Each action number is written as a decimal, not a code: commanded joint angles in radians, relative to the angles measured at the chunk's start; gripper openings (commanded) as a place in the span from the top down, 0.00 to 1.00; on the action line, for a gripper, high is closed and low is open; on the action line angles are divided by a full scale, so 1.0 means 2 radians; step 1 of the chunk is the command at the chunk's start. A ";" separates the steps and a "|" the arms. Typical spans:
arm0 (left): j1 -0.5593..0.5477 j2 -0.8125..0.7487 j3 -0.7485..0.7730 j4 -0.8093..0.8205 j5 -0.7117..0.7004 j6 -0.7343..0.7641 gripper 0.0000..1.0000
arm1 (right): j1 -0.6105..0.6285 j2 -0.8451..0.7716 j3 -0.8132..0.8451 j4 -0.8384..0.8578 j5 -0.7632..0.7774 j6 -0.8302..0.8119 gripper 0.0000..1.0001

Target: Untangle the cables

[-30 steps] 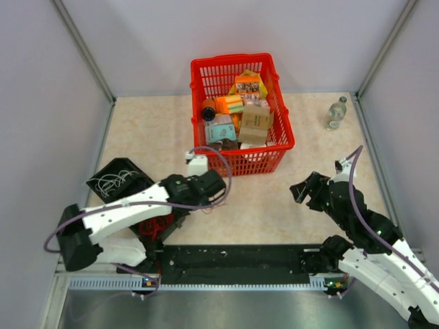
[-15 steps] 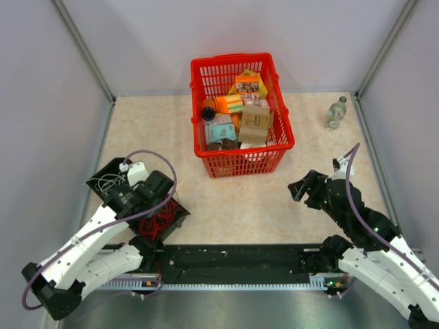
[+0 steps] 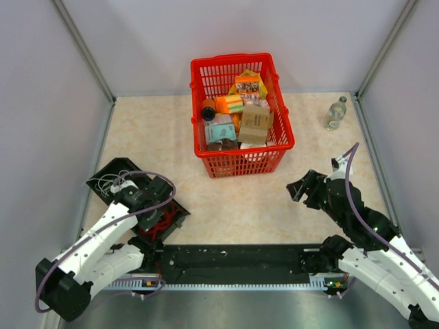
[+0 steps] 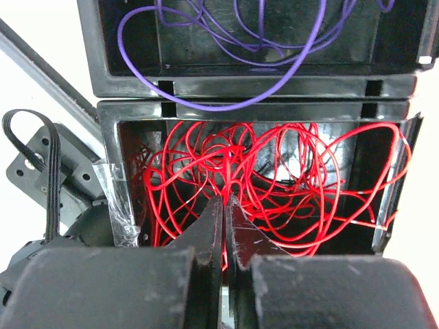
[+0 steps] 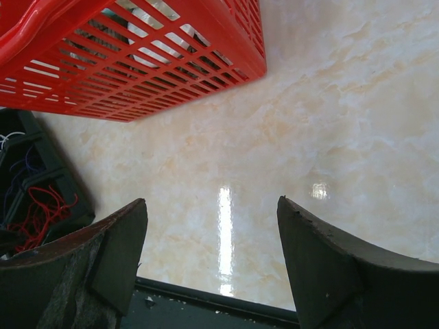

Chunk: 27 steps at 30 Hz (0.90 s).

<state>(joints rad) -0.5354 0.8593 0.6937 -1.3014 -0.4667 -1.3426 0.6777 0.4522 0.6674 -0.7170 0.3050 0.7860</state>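
**As the left arm swings back, the tangle comes within reach**

Whereas a second ago it stretched toward the red basket [image 3: 241,113], the left gripper [image 4: 224,205] now hangs over the black tray [image 4: 130,113], jaws pressed together at the cables [image 4: 274,181]. Whether they pinch a strand I cannot tell. The jaws look about to open. The red loops fill the tray's near compartment, spread side to side and pointing nowhere. The right gripper [image 5: 211,205] stays wide and empty.

The top camera looks down on the whole table [image 3: 151,130]; the left wrist camera hangs close over the black tray [image 4: 260,92], also glimpsed by the low right wrist camera
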 commanded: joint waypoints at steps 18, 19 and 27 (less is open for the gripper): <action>0.015 -0.137 0.198 0.203 0.113 0.324 0.01 | -0.003 0.028 0.067 0.019 0.023 -0.106 0.23; 0.014 -0.139 0.204 0.254 0.143 0.353 0.01 | -0.002 0.032 0.083 0.019 0.027 -0.122 0.21; 0.014 -0.016 0.391 0.450 0.377 0.535 0.01 | -0.003 0.101 0.300 0.008 0.115 -0.295 0.05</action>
<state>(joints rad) -0.5114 0.6968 1.2854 -0.7078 -0.0101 -0.5488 0.6777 0.5976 1.0504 -0.7238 0.4026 0.4217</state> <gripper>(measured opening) 0.987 0.914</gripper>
